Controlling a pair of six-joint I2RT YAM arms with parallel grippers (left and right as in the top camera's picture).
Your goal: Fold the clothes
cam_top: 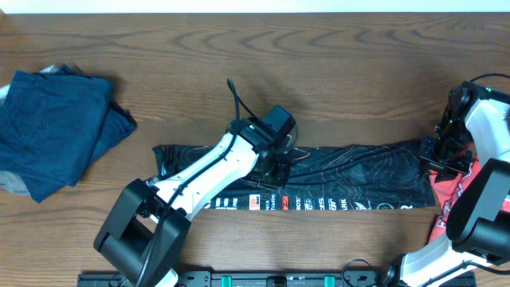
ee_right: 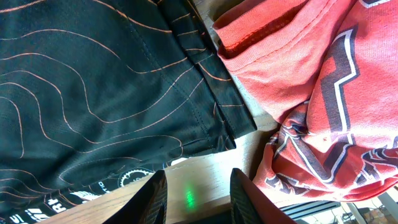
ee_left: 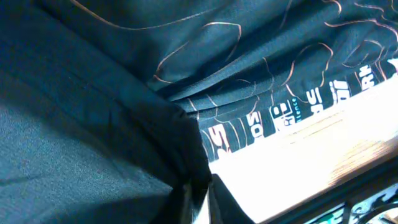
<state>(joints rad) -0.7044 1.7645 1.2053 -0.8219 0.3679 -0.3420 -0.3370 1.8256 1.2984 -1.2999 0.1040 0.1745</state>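
Where the left gripper point(ee_left: 199, 202) sits: above the black sports shirt point(cam_top: 343, 171), about the middle of its length.
Left gripper opening: a narrow gap. The wrist view shows only a sliver of its tips at the bottom edge, with a dark fold of cloth running down to them.
Left gripper hold: that fold is pinched between the tips.
Right gripper point(ee_right: 196, 199): jaws parted, with nothing between them but the bare wood of the table point(ee_right: 205, 168). It hangs over the shirt's right end.
Shirt by the right gripper: its hemmed corner lies just ahead of the tips, not touching them.
Shirt layout: a long narrow band stretched left to right across the table's front half, with lettering and logos along the near edge and orange wavy lines over the rest.
Red T-shirt point(ee_right: 323, 93): crumpled at the shirt's right end, right against its edge.
Navy garment point(cam_top: 52, 131): folded at the far left, well apart from the shirt.
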